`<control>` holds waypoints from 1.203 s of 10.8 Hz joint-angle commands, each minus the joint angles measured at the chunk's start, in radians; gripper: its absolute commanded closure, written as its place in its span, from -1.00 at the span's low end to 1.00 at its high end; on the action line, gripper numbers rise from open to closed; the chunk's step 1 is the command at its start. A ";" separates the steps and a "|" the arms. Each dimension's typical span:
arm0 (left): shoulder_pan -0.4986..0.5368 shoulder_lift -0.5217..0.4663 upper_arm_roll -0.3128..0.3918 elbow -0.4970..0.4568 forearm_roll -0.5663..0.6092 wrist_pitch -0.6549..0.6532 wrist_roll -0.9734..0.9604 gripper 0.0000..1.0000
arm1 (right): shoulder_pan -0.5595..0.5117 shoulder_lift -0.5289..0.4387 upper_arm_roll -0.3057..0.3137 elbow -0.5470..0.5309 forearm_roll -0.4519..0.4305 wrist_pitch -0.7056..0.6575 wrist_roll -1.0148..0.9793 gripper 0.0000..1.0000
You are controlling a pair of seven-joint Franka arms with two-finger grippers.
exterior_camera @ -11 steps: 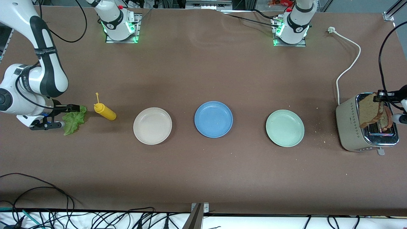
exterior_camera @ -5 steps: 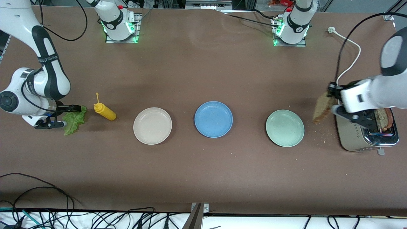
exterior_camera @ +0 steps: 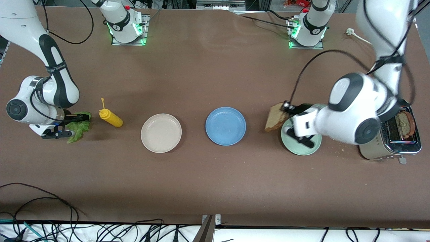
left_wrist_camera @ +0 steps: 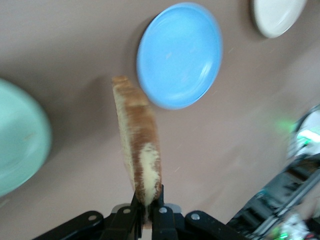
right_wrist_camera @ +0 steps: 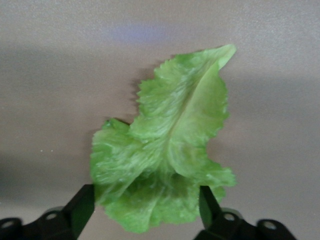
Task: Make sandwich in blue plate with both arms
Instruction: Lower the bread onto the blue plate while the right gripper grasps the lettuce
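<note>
Carrying first toast slice (exterior_camera: 276,117) clamped in left gripper (exterior_camera: 285,108) toward blue plate (exterior_camera: 225,126); right gripper (exterior_camera: 67,125) open astride lettuce leaf (right_wrist_camera: 167,160); next, lowering toast flat onto plate.

A brown speckled slice of toast (exterior_camera: 276,117) with a darker crust and a pale streak along its edge hangs from the black left gripper (left_wrist_camera: 148,210), near a medium-blue plate (exterior_camera: 225,126) that sits between a beige plate (exterior_camera: 161,133) and a pale green plate (exterior_camera: 300,148) on the dull brown table (exterior_camera: 215,188). A bright green ruffled lettuce leaf (right_wrist_camera: 167,160) with a lighter midrib lies between the black fingers of the right gripper (right_wrist_camera: 145,210), just beside a yellow squeeze bottle (exterior_camera: 111,118). Both arms are glossy white with dark joints, the silver toaster (exterior_camera: 369,148) holds another brown slice (exterior_camera: 405,123), and a white cord (exterior_camera: 358,37) lies near the left arm's green-lit base.
</note>
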 commanded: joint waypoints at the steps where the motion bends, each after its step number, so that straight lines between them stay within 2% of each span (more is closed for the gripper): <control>1: -0.038 0.143 0.004 0.025 -0.296 0.145 -0.015 1.00 | -0.014 0.011 0.010 0.001 0.003 0.009 -0.001 0.30; 3: -0.081 0.230 0.004 0.025 -0.523 0.183 -0.001 1.00 | -0.014 0.017 0.010 0.001 0.003 0.007 0.006 0.91; 4: -0.102 0.270 0.004 0.026 -0.570 0.203 0.008 1.00 | -0.014 0.019 0.010 0.001 0.003 0.007 0.008 1.00; 6: -0.135 0.317 0.004 0.016 -0.595 0.240 0.073 1.00 | -0.014 0.019 0.010 0.003 0.003 0.007 0.011 1.00; 8: -0.124 0.334 0.005 -0.007 -0.585 0.240 0.167 1.00 | -0.012 0.008 0.011 0.017 0.003 -0.002 0.005 1.00; 10: -0.119 0.337 0.010 -0.011 -0.576 0.239 0.170 1.00 | -0.011 -0.014 0.016 0.079 0.003 -0.101 0.000 1.00; 11: -0.121 0.340 0.013 -0.012 -0.578 0.240 0.169 -0.66 | -0.009 -0.023 0.017 0.127 0.003 -0.179 0.000 1.00; 12: -0.113 0.343 0.014 -0.014 -0.576 0.239 0.175 -1.00 | -0.006 -0.033 0.028 0.173 0.003 -0.254 0.000 1.00; 13: -0.109 0.340 0.017 -0.014 -0.558 0.239 0.175 -1.00 | -0.006 -0.049 0.040 0.211 0.003 -0.325 0.002 1.00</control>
